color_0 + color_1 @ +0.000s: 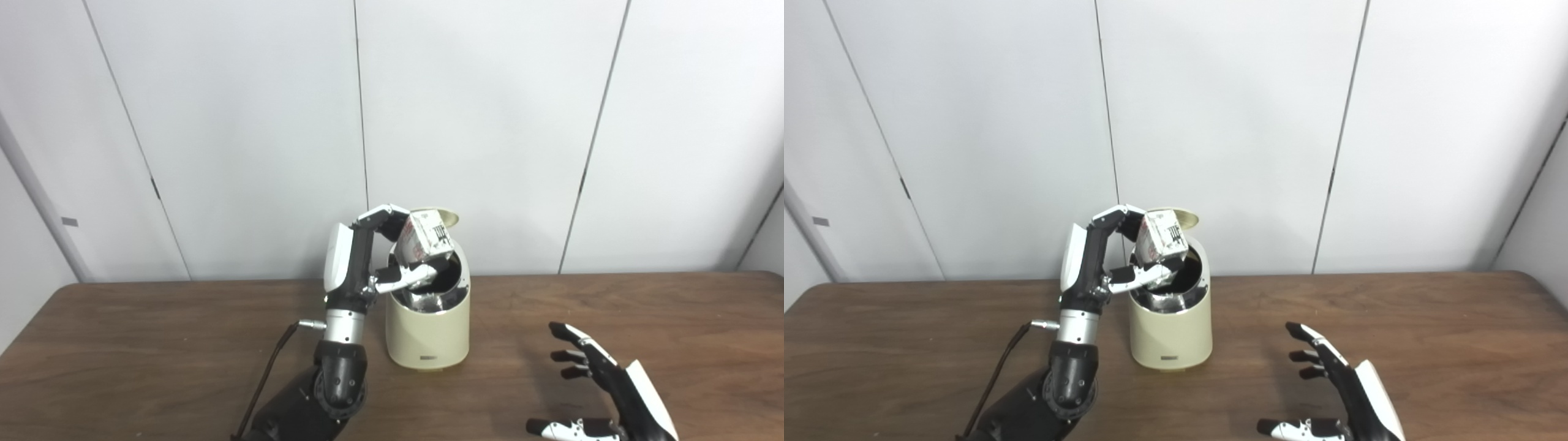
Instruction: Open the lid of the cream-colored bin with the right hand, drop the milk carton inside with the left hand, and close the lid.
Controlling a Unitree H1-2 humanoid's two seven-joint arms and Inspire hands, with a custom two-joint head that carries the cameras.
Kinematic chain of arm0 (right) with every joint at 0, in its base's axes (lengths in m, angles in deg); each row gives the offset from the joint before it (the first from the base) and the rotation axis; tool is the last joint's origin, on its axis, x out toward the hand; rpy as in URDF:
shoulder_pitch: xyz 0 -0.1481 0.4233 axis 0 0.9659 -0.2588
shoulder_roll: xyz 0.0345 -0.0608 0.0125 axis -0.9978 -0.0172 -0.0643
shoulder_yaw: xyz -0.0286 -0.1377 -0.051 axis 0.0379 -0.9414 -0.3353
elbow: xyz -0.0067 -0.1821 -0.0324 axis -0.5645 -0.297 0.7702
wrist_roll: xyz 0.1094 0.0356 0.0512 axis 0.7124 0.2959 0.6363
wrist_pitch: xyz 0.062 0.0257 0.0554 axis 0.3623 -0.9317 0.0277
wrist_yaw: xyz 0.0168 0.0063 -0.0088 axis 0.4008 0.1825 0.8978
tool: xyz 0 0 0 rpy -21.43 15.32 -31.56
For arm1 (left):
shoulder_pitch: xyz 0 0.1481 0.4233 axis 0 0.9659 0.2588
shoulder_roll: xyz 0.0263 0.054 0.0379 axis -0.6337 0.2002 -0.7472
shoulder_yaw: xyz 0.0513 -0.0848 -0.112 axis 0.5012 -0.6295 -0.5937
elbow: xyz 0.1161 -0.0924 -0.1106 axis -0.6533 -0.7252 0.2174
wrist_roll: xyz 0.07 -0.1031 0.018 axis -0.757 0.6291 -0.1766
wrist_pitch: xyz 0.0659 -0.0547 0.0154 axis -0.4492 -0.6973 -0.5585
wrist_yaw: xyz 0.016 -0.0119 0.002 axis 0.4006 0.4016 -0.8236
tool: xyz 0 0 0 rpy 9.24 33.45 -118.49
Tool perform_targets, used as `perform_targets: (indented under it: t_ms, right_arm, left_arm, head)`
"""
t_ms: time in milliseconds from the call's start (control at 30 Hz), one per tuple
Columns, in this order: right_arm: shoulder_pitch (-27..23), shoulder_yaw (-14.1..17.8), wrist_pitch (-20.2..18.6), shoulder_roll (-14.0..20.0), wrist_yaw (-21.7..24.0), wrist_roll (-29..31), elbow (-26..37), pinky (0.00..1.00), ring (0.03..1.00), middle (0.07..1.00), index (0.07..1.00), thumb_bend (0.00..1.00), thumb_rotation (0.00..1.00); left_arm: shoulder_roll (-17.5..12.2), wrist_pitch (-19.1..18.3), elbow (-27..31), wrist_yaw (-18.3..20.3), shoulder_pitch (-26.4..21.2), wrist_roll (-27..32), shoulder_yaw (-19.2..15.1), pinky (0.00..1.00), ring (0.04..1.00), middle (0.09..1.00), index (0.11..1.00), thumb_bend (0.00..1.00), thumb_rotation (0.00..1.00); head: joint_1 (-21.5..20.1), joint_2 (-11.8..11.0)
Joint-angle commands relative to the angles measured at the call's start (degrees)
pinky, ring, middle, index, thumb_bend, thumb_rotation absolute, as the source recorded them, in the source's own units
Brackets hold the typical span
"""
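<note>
Cream bin (427, 331) open; left robot hand (392, 251) holds milk carton (424, 240) tilted.

Black left hand (367, 257) and right hand (603, 392) wear white back plates; a silver wrist cuff and black cable mark the left.

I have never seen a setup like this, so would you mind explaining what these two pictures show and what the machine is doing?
Both pictures come from two cameras side by side on a humanoid robot's head, so they show one scene from slightly different spots. The robot's arms enter from the bottom edge. On the brown table stands a cream bin with its lid swung open behind the mouth. The left hand holds a milk carton, tilted, right over the bin's opening. The right hand hangs open over the table to the right of the bin, fingers spread, holding nothing. Behind the table is a plain white panelled wall.
</note>
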Motion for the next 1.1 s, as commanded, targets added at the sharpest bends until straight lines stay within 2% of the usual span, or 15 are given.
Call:
perform_targets:
  t_ms: [0, 433, 700, 867, 900, 933, 967, 1067]
  right_arm:
    - [-0.95, 0.2, 0.69, 0.26, -0.25, 0.1, 2.05, 0.66, 0.752, 0.865, 0.857, 0.71, 0.12]
    - [-0.87, 0.22, 1.09, 0.13, -0.45, 0.92, 1.9, 0.66, 0.758, 0.868, 0.854, 0.71, 0.1]
    - [-0.81, 0.19, 0.68, -0.13, -0.37, 0.94, 2.44, 0.66, 0.758, 0.87, 0.857, 0.71, 0.11]
    - [-0.87, 0.5, 1.57, 0.16, -0.46, 1.74, 1.85, 0.65, 0.761, 0.872, 0.856, 0.71, 0.11]
    - [-0.88, 0.52, 1.52, 0.19, -0.41, 1.8, 1.89, 0.65, 0.759, 0.872, 0.854, 0.71, 0.12]
    - [-0.89, 0.52, 1.38, 0.18, -0.36, 1.85, 1.97, 0.65, 0.759, 0.873, 0.853, 0.71, 0.12]
    - [-0.89, 0.53, 1.25, 0.17, -0.29, 1.9, 2.09, 0.65, 0.76, 0.873, 0.853, 0.71, 0.12]
    - [-0.96, 0.52, 1.14, 0.18, -0.19, 2.05, 2.19, 0.65, 0.76, 0.872, 0.852, 0.72, 0.12]
  left_arm:
    - [-0.14, 1.83, 0.77, 0.23, -3.36, 0.58, -0.77, 0.49, 0.462, 0.481, 0.5, 0.5, 0.0]
    - [0.77, 1.83, 0.8, 4.73, -1.34, 1.8, -3.03, 0.48, 0.46, 0.484, 0.496, 0.5, 0.0]
    - [1.87, 1.83, 0.76, 7.07, 0.17, 1.63, -3.13, 0.48, 0.461, 0.487, 0.494, 0.5, 0.0]
    - [1.85, 1.83, 0.34, 10.46, 0.85, 1.79, -3.61, 0.51, 0.475, 0.497, 0.486, 0.5, 0.0]
    - [1.7, 1.83, 0.03, 11.08, 0.83, 1.45, -3.61, 0.53, 0.563, 0.51, 0.48, 0.52, 0.0]
    - [1.58, 1.83, -0.25, 11.12, 0.78, 0.94, -3.52, 0.55, 0.611, 0.584, 0.488, 0.52, 0.03]
    - [1.54, 1.83, -0.38, 11.04, 0.75, 0.55, -3.49, 0.56, 0.643, 0.633, 0.493, 0.52, 0.05]
    - [1.42, 1.83, -0.61, 10.89, 0.74, -0.17, -3.56, 0.58, 0.678, 0.679, 0.497, 0.52, 0.06]
  head:
    - [-0.06, 0.04]
    - [0.06, 0.89]
    - [-0.09, 1.29]
    - [-0.04, 1.7]
    - [-0.04, 1.66]
    - [-0.04, 1.66]
    - [-0.07, 1.85]
    - [0.09, 1.89]
